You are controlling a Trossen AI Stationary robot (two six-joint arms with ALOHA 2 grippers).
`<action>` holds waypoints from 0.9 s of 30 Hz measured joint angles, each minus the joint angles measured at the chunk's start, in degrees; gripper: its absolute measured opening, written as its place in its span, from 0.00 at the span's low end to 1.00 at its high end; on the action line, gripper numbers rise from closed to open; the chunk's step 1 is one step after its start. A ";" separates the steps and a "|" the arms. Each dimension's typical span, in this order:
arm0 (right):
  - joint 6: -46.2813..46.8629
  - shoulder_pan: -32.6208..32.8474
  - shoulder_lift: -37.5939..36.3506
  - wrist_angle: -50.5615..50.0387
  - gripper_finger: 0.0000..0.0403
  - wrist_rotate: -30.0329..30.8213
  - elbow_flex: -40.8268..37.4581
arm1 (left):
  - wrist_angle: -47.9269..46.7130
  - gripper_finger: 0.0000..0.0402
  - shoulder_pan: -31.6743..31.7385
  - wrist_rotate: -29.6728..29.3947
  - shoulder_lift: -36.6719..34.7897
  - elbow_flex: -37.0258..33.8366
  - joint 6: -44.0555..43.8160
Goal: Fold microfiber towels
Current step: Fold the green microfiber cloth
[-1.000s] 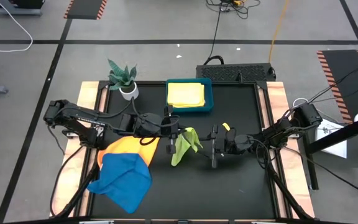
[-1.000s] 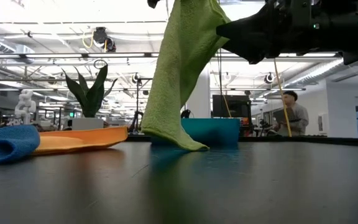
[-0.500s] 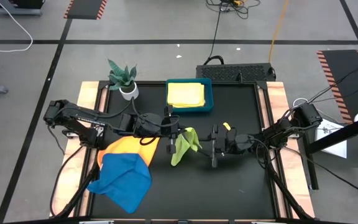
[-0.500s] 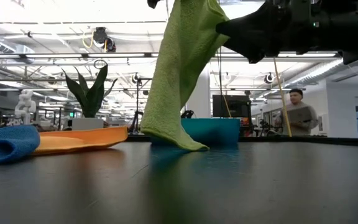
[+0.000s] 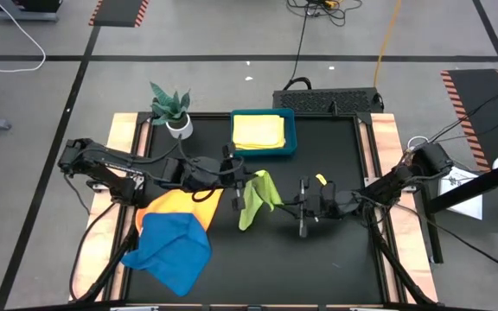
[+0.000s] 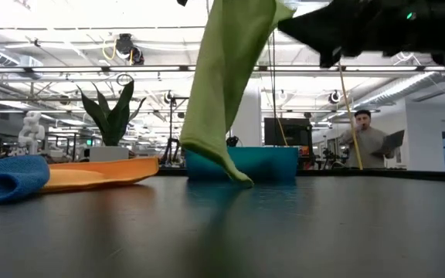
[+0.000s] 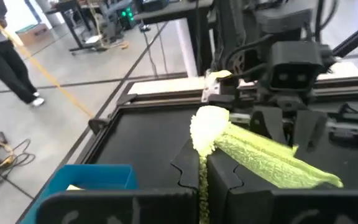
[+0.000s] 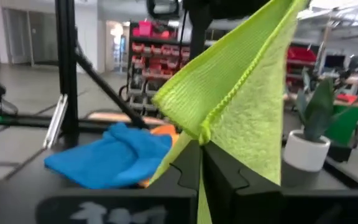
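The lime green towel [image 5: 258, 197] hangs in mid-table between my two grippers, and in the low view its narrow lower end [image 6: 234, 174] reaches down to the table top. My left gripper [image 5: 247, 179] is shut on it from the left. From the right, my right gripper [image 5: 284, 205] is shut on it as well. An orange towel [image 5: 184, 204] and a blue towel [image 5: 171, 246] lie in a heap at the front left. A yellow towel [image 5: 258, 131] lies in the teal tray [image 5: 291, 130]. My left gripper pinches a bunched upper part of the lime green towel [image 7: 209, 127] between its two fingers, coming level from the table's left. The cloth bulges out just past the fingertips and hangs below them. My right gripper pinches the towel at a hemmed edge beside a fold [image 8: 199, 132], with more than one layer between its two fingers. It comes level from the table's right, and the cloth rises from the fingers and hangs past them.
A potted plant [image 5: 171, 111] stands at the far left beside the tray. The orange and blue towels cover the front left of the black mat [image 5: 335, 250]. A person [image 6: 369, 139] stands in the room beyond the table.
My right gripper has shut on the lime green towel and drawn a little toward the table's right edge. The towel's lower end has pulled in and narrowed, and less of it lies on the table than before.
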 joint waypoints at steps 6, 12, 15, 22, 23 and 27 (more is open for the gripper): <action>-3.18 3.30 -4.89 -1.67 0.02 2.58 0.01 | 2.35 0.01 -2.11 -1.14 -1.28 0.04 1.24; 1.87 3.31 -4.91 -8.83 0.14 5.37 0.00 | 3.19 0.02 -2.70 -1.73 -1.82 0.04 1.33; 3.61 2.88 -3.38 -8.75 0.26 5.31 0.00 | 3.11 0.01 -2.70 -2.38 -1.67 0.04 1.52; -1.63 2.03 1.45 1.71 0.54 6.63 0.05 | 3.30 0.01 -2.22 -4.08 -1.76 0.04 1.59; -2.40 1.76 1.92 3.12 0.56 7.65 0.07 | 3.33 0.01 -2.22 -4.27 -1.76 0.04 1.60; -3.60 -0.06 2.66 5.17 0.61 9.02 0.76 | 3.30 0.02 -2.22 -4.41 -1.76 0.04 1.65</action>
